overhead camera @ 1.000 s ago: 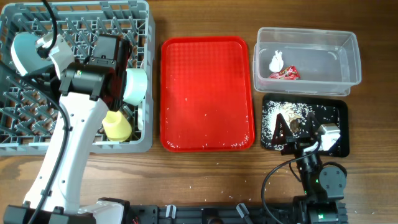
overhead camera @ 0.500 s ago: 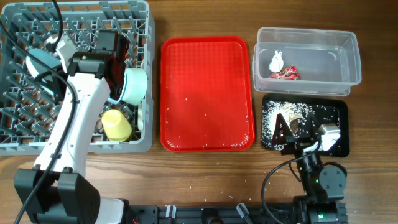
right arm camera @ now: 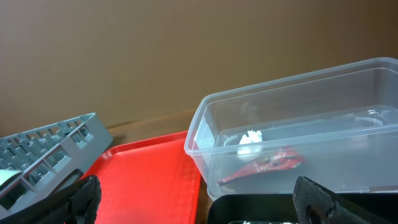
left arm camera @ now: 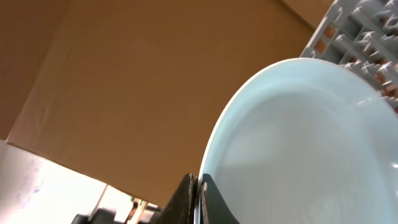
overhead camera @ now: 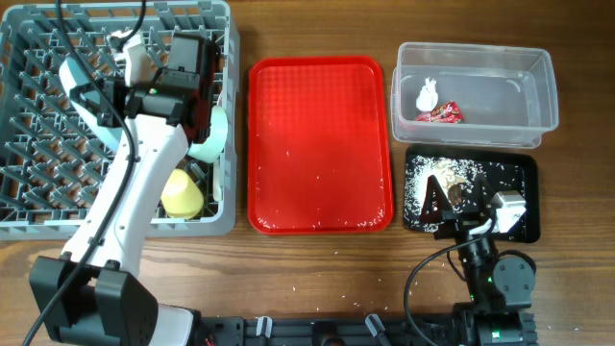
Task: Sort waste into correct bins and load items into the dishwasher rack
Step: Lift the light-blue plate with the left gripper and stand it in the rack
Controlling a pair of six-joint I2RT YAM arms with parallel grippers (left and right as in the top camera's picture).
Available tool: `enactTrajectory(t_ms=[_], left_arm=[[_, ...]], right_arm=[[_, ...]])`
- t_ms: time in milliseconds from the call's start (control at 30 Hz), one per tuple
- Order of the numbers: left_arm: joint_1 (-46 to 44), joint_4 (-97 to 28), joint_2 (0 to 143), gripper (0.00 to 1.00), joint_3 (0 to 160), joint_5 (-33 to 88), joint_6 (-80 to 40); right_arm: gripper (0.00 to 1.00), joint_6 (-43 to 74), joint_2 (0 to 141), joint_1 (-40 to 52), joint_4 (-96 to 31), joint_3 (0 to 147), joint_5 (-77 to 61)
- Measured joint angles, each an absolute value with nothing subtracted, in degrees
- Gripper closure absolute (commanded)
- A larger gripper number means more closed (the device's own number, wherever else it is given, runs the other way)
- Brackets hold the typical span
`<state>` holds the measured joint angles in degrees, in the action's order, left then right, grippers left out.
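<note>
one bowl held over the rack, waste lying in the bins

the left gripper [left arm camera: 198,198] is clamped on the rim of the round pale green bowl [overhead camera: 214,131], one dark finger on each side of its edge. in the left wrist view the bowl's hollow fills most of the picture, with grey pegs showing past its upper right side. from overhead the bowl is tipped on its side over the left back part of the large square grey plastic dishwasher rack [overhead camera: 96,229]. i cannot tell whether it touches the pegs. the small yellow cup [overhead camera: 181,194] lies in the rack just below another bowl, near the front right corner.

the right gripper [overhead camera: 456,204] sits low over the shallow black rectangular tray [overhead camera: 528,168], and the right wrist view shows its two fingers spread wide apart with nothing between them. white rice-like food scraps with brown bits [overhead camera: 452,171] are scattered across the black tray. behind it stands the clear rectangular plastic tub [overhead camera: 476,48], and inside lie the small crumpled white napkin [overhead camera: 427,94] and, just beside it, the red crinkled wrapper [overhead camera: 440,114].

between the rack and the two bins is the flat red plastic tray [overhead camera: 320,115], with a few loose white grains [overhead camera: 317,223] along its front edge. everything rests on the wooden table [overhead camera: 317,279].
</note>
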<state>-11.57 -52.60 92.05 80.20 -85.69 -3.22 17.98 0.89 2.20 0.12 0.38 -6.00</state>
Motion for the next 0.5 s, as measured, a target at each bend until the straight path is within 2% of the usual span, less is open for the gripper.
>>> enactTrajectory(t_ms=[100,300,400,500], left_arm=[[-11.99,-44.31,92.05,0.96,80.14,-82.65,-1.45],[-10.92,-35.75,92.01,0.96,80.07,-63.83,-1.69],[-9.13,-29.87,91.98,0.96,80.07,-61.39,8.21],[-8.78,-29.28,91.98,0.96,80.07,-59.16,23.00]], right_arm=[[0.00,18.00,0.89,2.20,0.12,0.38,-6.00],[0.00,17.98,0.89,2.20,0.12,0.38,-6.00],[0.00,17.98,0.89,2.20,0.10,0.38,-6.00],[0.00,18.00,0.89,2.20,0.12,0.38,-6.00]])
